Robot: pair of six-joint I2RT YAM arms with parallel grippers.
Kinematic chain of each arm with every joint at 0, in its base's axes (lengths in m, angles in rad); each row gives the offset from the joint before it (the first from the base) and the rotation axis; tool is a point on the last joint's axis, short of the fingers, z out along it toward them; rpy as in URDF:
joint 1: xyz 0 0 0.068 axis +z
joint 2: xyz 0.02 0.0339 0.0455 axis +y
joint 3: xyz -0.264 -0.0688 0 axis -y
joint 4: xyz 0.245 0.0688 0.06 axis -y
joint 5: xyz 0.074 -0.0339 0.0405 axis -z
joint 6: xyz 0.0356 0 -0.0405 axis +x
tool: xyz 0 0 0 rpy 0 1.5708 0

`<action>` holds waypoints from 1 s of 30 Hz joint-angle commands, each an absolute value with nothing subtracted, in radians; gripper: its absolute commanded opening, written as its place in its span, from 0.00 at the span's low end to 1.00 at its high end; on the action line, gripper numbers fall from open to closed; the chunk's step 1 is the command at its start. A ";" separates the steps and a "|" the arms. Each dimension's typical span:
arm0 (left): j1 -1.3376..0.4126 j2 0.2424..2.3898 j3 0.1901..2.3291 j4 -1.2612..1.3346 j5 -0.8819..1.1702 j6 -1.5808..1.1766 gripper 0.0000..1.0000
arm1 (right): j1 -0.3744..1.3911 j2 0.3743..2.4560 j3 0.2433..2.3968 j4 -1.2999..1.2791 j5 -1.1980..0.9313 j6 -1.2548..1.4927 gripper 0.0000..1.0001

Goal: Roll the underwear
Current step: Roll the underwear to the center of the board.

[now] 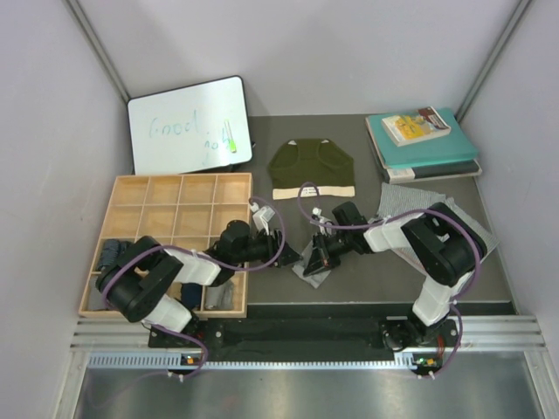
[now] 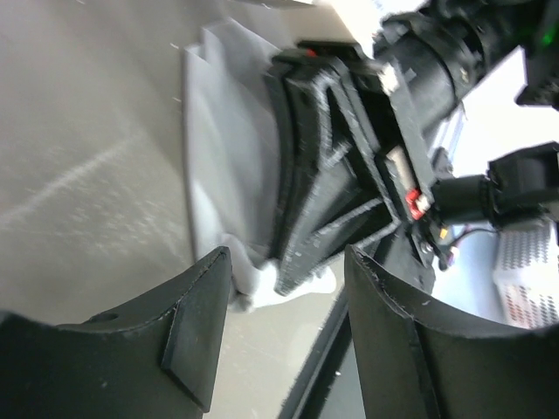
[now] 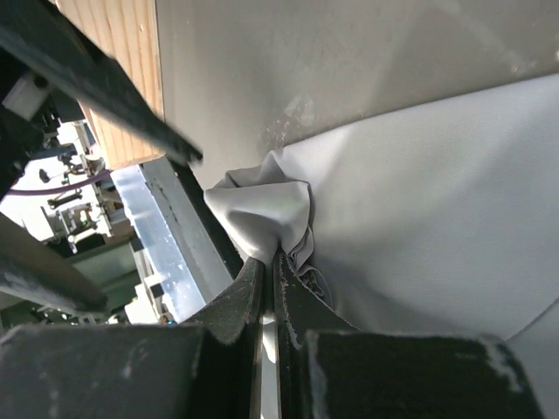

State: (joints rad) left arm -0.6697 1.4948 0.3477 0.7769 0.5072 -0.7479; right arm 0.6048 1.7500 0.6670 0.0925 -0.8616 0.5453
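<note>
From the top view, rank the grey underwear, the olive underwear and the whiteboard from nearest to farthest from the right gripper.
1. Grey underwear: pinched by the right gripper, near the table's front centre.
2. Olive underwear: straight behind, mid-table.
3. Whiteboard: far back left corner.

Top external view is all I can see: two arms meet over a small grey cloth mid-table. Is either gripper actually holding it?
Observer: Yes. The right wrist view shows the right gripper shut on a bunched fold of the light grey underwear.
Operator: And the other one?
Observer: In the left wrist view the left gripper is open, with nothing clamped between its fingers.
Operator: Is it close to the cloth?
Observer: The cloth's crumpled edge lies right beside one finger. I cannot tell whether they touch.
</note>
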 commanded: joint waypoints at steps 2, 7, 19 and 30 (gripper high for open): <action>-0.698 1.499 0.299 0.982 0.546 -0.804 0.59 | 0.617 1.749 0.649 0.166 -0.848 0.551 0.00; -0.722 1.529 0.314 0.992 0.560 -0.790 0.59 | 0.617 1.753 0.638 0.173 -0.848 0.549 0.00; -0.730 1.649 0.345 1.005 0.581 -0.747 0.59 | 0.617 1.750 0.627 0.190 -0.867 0.552 0.00; -0.732 1.652 0.419 0.897 0.586 -0.667 0.60 | 0.617 1.747 0.649 0.166 -0.902 0.538 0.00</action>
